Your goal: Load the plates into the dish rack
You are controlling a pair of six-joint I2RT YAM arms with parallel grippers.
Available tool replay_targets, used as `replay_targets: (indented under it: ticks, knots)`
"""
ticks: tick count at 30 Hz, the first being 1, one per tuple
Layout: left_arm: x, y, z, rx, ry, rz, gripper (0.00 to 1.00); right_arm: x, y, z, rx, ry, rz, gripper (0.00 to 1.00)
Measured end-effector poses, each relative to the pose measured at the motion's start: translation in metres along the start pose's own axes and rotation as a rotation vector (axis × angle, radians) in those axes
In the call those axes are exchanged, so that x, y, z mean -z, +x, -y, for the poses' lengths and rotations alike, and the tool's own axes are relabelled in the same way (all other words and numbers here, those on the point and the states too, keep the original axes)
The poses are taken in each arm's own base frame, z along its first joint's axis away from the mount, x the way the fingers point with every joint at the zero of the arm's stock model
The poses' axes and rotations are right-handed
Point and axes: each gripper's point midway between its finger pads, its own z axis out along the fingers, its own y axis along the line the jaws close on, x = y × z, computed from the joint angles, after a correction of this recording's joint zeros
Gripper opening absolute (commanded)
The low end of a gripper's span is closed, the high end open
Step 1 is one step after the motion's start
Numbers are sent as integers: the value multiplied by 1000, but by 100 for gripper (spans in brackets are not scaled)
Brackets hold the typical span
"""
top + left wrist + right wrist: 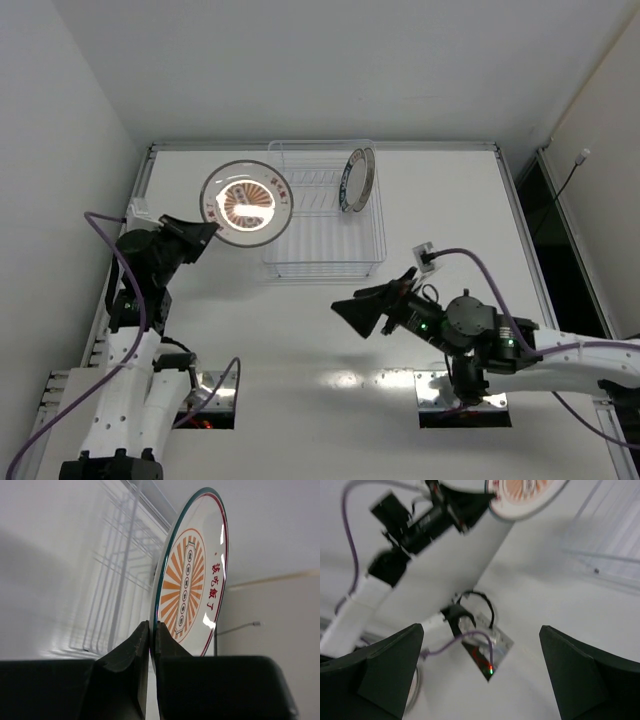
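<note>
My left gripper (210, 231) is shut on the lower rim of the orange-patterned plate (245, 203) and holds it in the air, tilted, at the left end of the clear dish rack (325, 262). In the left wrist view its jaws (153, 630) pinch the plate's edge (192, 575), with the rack (120, 570) behind on the left. The teal-rimmed plate (357, 180) stands on edge in the rack's right part. My right gripper (365, 300) is open and empty, high over the table in front of the rack. The white plate with grey rings is out of view.
The right wrist view shows my open gripper (481, 630) facing the left arm (415, 522), the held plate (525, 492) at the top, the rack's wall (615, 550) at right, and a base plate with purple cable (487, 647) on the table.
</note>
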Motion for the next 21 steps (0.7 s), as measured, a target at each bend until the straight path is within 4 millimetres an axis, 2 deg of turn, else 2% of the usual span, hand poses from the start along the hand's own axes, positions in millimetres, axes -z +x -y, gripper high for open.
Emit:
replay_targets:
  ticks: [2, 4, 7, 12, 17, 21]
  knots:
    - [0, 17, 6, 1, 66, -59, 0, 6, -33, 3, -28, 4, 123, 100]
    - [1, 32, 14, 17, 132, -119, 0, 3, -48, 11, -22, 36, 179, 100]
    - [5, 52, 32, 58, 248, -201, 0, -9, -52, 29, 13, 108, 197, 100]
    - [21, 68, 63, 123, 441, -269, 0, -29, -56, 53, 15, 170, 191, 100]
    - [40, 82, 80, 197, 596, -315, 0, -52, -66, 76, -10, 195, 186, 100]
    - [57, 95, 93, 218, 664, -370, 0, -69, -65, 83, -23, 171, 153, 100]
